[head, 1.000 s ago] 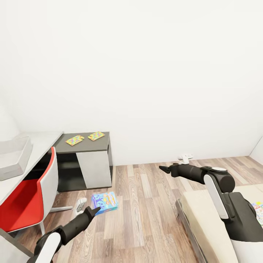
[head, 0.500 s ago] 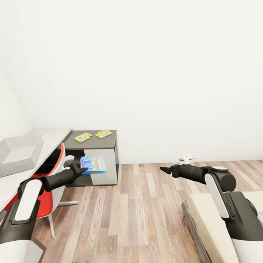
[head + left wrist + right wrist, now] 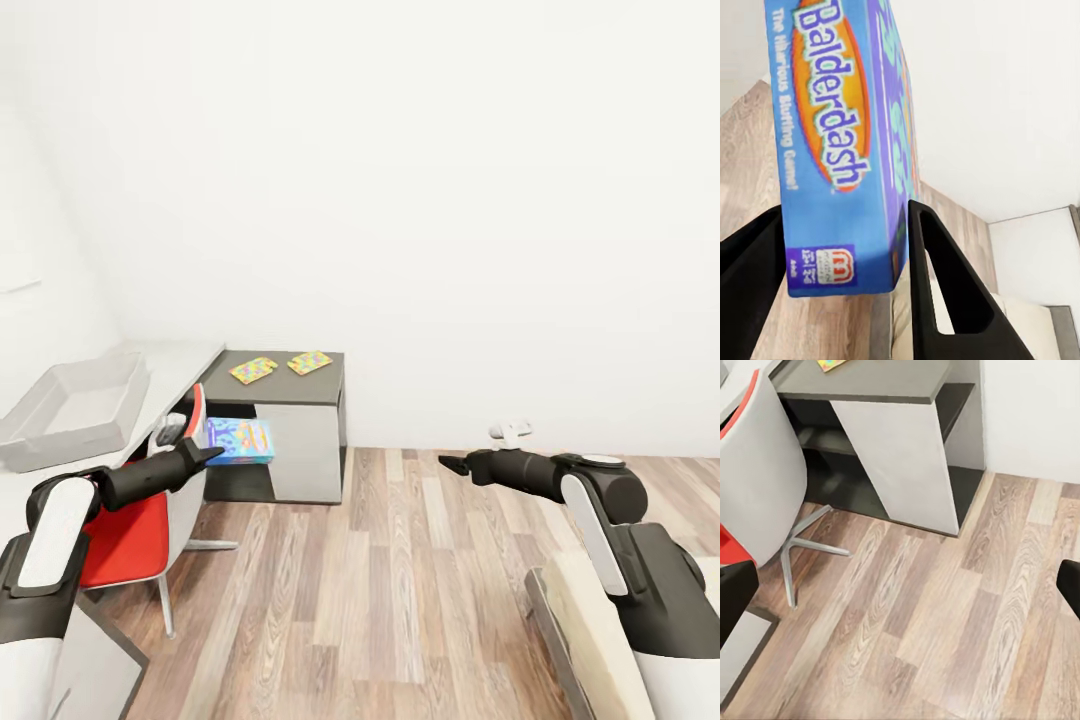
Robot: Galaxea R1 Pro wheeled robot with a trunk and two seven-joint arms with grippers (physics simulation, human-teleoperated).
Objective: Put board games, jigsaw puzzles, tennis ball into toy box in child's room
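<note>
Blue board game (image 3: 240, 441) clamped in left end effector (image 3: 206, 454) beside red chair (image 3: 130, 520), puzzles (image 3: 253, 370) on dark bench (image 3: 285, 385), toy box (image 3: 75, 412) on pale top; left wrist: fingers (image 3: 945, 300) pinch box; right wrist: fingers (image 3: 735, 592) spread, empty, above floor (image 3: 945, 630).

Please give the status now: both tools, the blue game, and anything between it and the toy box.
Left tool shut on blue board game. Right tool open, empty. Toy box on table; red chair between.

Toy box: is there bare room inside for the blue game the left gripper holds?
The toy box looks bare inside, wall to wall. The dark desk top is free right of the two puzzles; the red chair crowds the approach for the left gripper holding the blue game.
</note>
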